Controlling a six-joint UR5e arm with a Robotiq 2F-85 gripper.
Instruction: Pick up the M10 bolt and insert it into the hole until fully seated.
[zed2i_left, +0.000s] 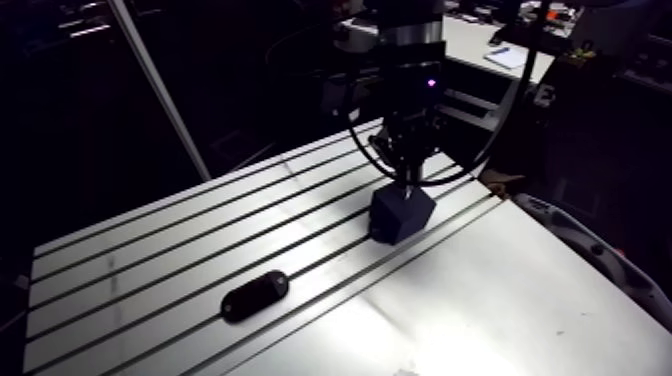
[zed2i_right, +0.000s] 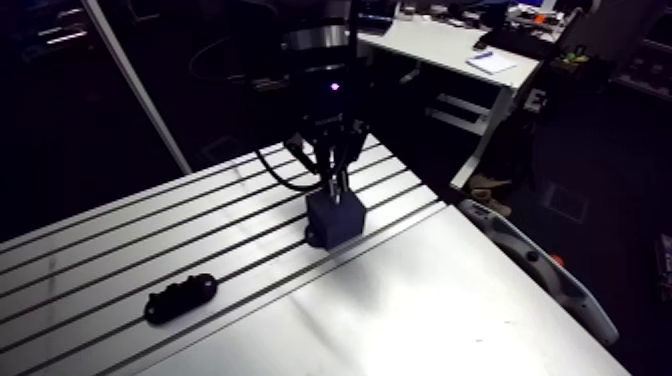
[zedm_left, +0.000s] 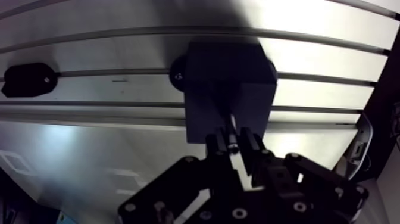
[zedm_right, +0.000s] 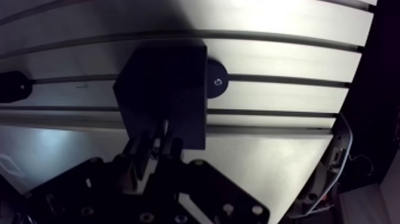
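Holding the M10 bolt (zedm_left: 231, 127) upright, gripper (zedm_left: 233, 144) fingers clamped on it, I hover directly over the dark block (zedm_left: 220, 77).

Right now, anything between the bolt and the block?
Nothing visible. The tool is shut on the bolt, whose tip is right over the dark block. The black oval piece lies aside on the table.

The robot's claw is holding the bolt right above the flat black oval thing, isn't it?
Not quite. The gripper holds the bolt above the dark block. The flat black oval piece lies well apart from it, as the arm view shows.
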